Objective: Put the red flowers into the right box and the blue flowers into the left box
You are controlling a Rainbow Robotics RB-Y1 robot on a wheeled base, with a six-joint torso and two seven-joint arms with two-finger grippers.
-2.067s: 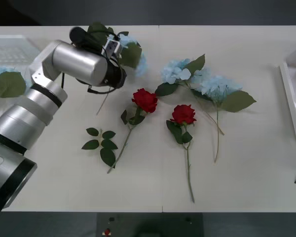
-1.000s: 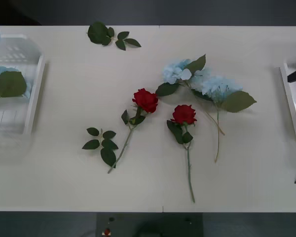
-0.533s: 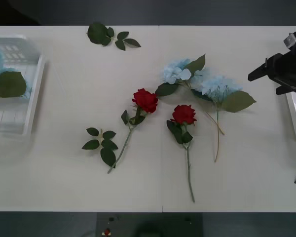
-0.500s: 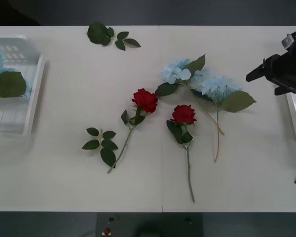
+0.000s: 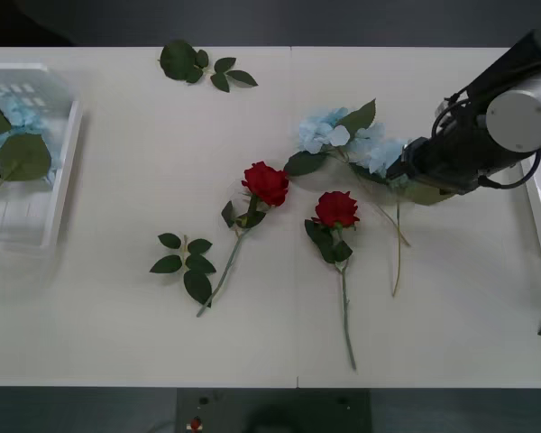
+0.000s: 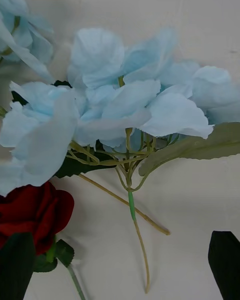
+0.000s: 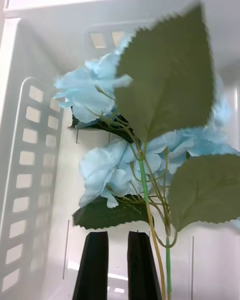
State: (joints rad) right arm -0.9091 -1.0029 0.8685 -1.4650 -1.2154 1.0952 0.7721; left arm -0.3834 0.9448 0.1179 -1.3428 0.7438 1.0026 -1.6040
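I hold the right gripper [image 5: 406,171] over the blue flowers [image 5: 379,153] at mid-table, fingers spread wide and empty; two red flowers [image 5: 267,183] lie beside them. The left gripper [image 7: 118,265], fingers nearly closed on nothing, hangs above blue flowers in the left box [image 5: 61,180]. Next I judge: descend and close on a stem [image 6: 131,202].

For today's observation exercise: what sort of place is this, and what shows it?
Likely a robot test bench: a bare white table, loose roses and blue flowers laid out for sorting, white boxes at the sides.
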